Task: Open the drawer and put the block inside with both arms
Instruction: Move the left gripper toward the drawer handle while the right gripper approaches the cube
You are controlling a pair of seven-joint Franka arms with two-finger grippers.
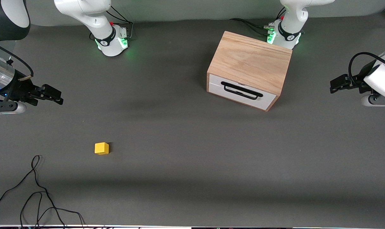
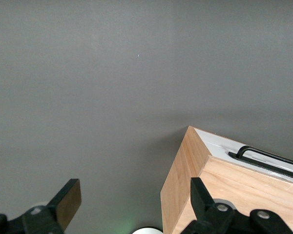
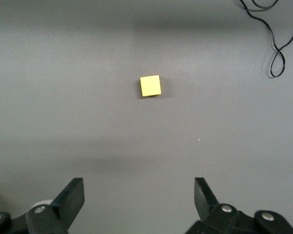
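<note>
Between the spread fingers (image 3: 74, 197) of the right gripper (image 3: 136, 202) lies nothing but bare table (image 3: 63, 97); they stand wide apart and grasp nothing. That gripper hangs over the right arm's end of the table, with the block (image 1: 101, 148) resting apart from it and nearer the front camera. The left gripper (image 2: 132, 204) is likewise released and empty, one finger (image 2: 68, 200) over bare table and the other over a corner of the cabinet (image 1: 251, 62) at the left arm's end. Both arms seem poised, neither yet at work.

The drawer (image 1: 241, 92) is shut, its white front flush with the cabinet and its black handle (image 1: 241, 90) facing the front camera at a slant. Opening it looks like the first step. The left gripper should likely come down in front of the panel, turn to match the slant, clench across the bar near its middle and pull straight out along the drawer's own line, lest the cabinet swivel. The right can meanwhile centre over the block, squared to its faces.

Hidden: the drawer's inside and depth, and the gap under the handle. A loose black cable (image 1: 37, 190) lies near the front edge, partly cut off.
</note>
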